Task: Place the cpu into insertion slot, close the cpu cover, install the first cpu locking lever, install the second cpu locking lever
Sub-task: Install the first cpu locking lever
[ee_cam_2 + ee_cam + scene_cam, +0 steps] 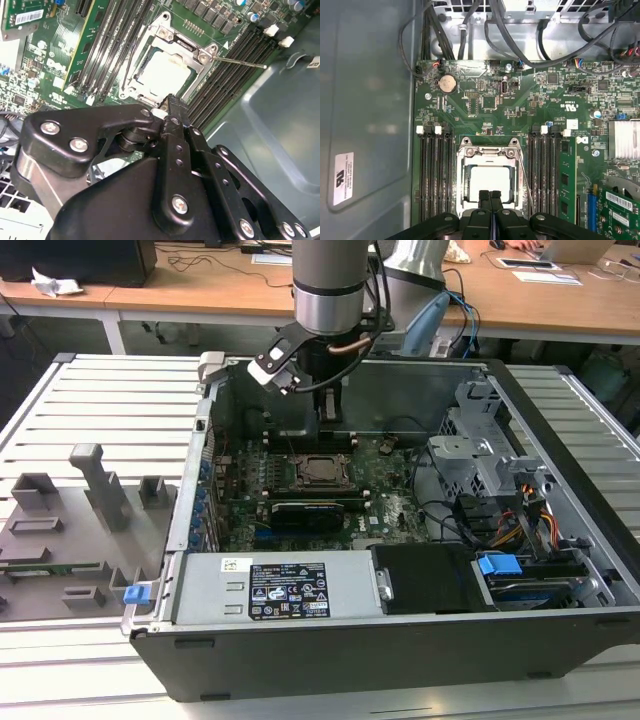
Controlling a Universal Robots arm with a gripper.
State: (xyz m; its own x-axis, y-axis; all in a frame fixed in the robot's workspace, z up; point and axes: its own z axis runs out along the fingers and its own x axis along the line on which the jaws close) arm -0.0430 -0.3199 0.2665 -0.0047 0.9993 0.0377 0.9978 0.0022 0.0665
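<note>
The cpu (490, 181) (164, 75), pale and square, lies in the insertion slot (322, 471) on the green board. The grey cpu cover (487, 150) (176, 41) lies flat over it, and the chip shows through its window. A thin wire locking lever (240, 62) (525, 180) angles away from one side of the socket. Another lever (132, 50) runs along the opposite side. My gripper (490, 196) (170, 107) is shut with nothing between its fingers, and its tips hover over the socket's near edge. In the exterior view the gripper (330, 425) hangs inside the case, just behind the socket.
Black memory slots (435, 175) flank the socket on both sides. A graphics card (305, 512) lies in front of the socket, with cables (450, 515) and a drive cage (480, 455) at the exterior view's right. The case wall (365, 115) stands close by.
</note>
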